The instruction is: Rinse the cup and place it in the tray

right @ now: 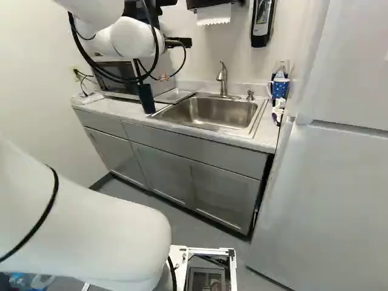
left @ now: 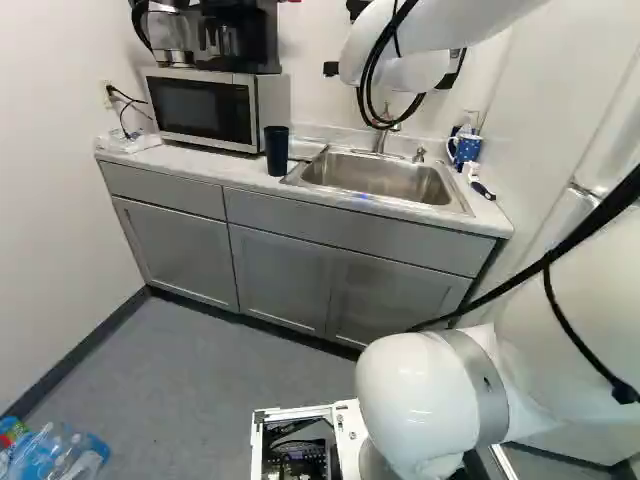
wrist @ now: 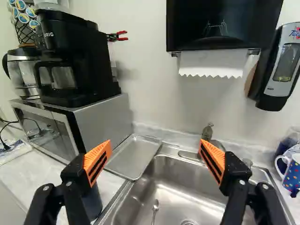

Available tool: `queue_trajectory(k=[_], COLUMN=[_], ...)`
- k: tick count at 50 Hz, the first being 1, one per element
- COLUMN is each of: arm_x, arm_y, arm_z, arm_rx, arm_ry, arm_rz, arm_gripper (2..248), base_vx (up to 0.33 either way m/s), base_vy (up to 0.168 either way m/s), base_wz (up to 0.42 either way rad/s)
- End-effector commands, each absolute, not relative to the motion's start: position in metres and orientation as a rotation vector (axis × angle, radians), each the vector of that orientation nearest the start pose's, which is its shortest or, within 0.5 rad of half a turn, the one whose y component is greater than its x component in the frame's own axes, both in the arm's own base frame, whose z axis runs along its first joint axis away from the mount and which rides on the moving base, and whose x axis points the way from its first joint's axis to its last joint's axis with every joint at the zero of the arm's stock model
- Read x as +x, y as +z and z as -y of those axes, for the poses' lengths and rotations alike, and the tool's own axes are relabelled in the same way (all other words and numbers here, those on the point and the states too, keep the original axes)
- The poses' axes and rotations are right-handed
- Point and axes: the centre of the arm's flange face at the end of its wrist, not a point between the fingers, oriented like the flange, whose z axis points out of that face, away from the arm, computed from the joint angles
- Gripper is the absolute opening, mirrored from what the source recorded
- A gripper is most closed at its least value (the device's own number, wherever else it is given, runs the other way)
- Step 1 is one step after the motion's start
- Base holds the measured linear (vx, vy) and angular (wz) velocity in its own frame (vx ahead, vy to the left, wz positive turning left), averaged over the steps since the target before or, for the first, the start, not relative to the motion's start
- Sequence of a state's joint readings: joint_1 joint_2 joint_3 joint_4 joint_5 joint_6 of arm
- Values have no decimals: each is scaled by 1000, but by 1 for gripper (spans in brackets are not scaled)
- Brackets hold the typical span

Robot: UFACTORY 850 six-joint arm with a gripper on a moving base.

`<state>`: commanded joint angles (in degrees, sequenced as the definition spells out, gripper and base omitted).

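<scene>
A pale counter [left: 210,172] with grey cabinets [left: 270,270] runs along a white wall, a microwave [left: 205,108] on it and a steel sink [left: 375,178] set in. The cup [left: 277,152] is tall, dark blue and plain, slightly narrower toward its base; its inside can't be seen. It stands upright on the counter near the microwave, beside the shallow metal tray [wrist: 133,157]. The gripper [right: 179,43] is spread wide, with nothing held.
</scene>
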<state>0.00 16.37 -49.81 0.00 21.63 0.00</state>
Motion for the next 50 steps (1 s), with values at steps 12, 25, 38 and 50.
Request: queue_trajectory(k=[12, 25, 38, 50], arm_x=[430, 430, 430, 430], arm_y=[700, 700, 700, 700], arm_z=[0, 0, 0, 0], arm_rx=[-2263, -2263, -2263, -2263], arm_ry=[-2179, -2179, -2179, -2179], arm_rz=[0, 0, 0, 0], arm_gripper=[247, 247, 247, 247], base_vx=[79, 95, 65, -8], base_vy=[-20, -42, -19, 0], base_wz=[113, 28, -4, 1])
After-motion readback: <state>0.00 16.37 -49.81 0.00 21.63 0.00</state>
